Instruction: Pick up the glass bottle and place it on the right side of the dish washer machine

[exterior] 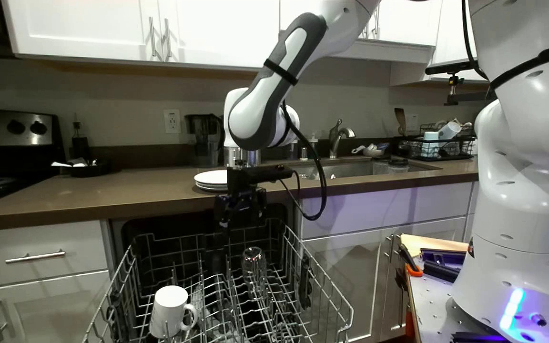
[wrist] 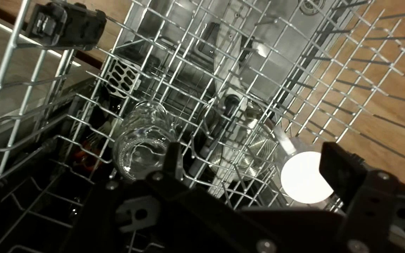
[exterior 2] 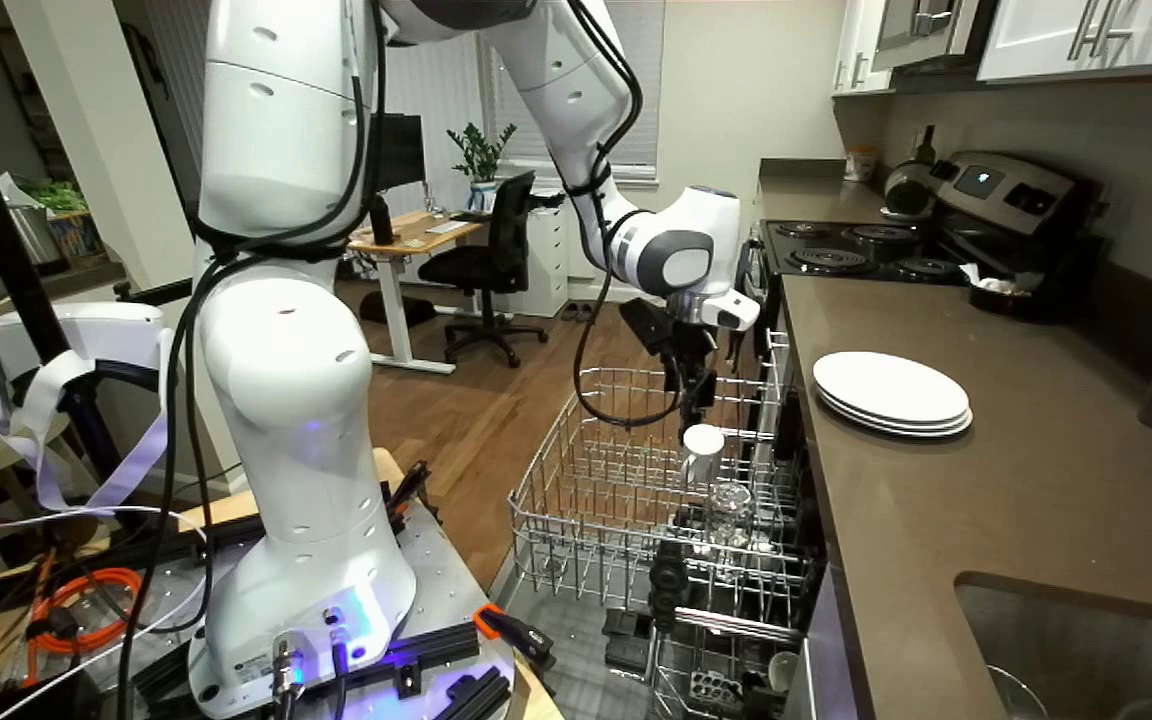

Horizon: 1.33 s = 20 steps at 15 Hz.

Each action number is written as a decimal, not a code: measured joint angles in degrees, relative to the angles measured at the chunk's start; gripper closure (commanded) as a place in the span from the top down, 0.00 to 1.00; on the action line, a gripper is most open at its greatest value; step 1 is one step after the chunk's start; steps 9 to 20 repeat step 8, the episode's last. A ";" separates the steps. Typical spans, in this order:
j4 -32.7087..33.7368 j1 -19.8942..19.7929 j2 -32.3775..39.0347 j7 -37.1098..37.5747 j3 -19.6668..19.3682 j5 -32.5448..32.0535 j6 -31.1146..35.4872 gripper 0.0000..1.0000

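In an exterior view, a white mug (exterior: pixel 168 309) sits in the dish washer machine (exterior: pixel 304 281), below and left of the gripper (exterior: pixel 239 214), which hangs pointing down, its fingers (wrist: pixel 338 165) spread apart (the wrist view shows the gap); below and slightly right of it, clear of it, the glass bottle (exterior: pixel 254 264) stands in the machine; the forearm (exterior: pixel 267 97) slopes up rightward, with the base (exterior: pixel 513 276) farthest right

Bottle (wrist: pixel 144 140) clear, dotted ring at one end. Mug (exterior: pixel 170 307) plain white. Rack (exterior: pixel 320 268) light grey, gridded. Dishwasher (exterior: pixel 169 221) inside dark. Gripper (wrist: pixel 252 157) black. Arm (exterior: pixel 258 112) white, grey panels. Plates (exterior 2: pixel 891 388) white.
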 measured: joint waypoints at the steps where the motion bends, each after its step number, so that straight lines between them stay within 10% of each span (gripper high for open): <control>1: -0.66 -0.20 -1.16 -1.38 0.70 0.80 -0.90 1.00; 20: -1.67 -0.24 -3.11 -5.14 1.86 3.30 -3.43 1.00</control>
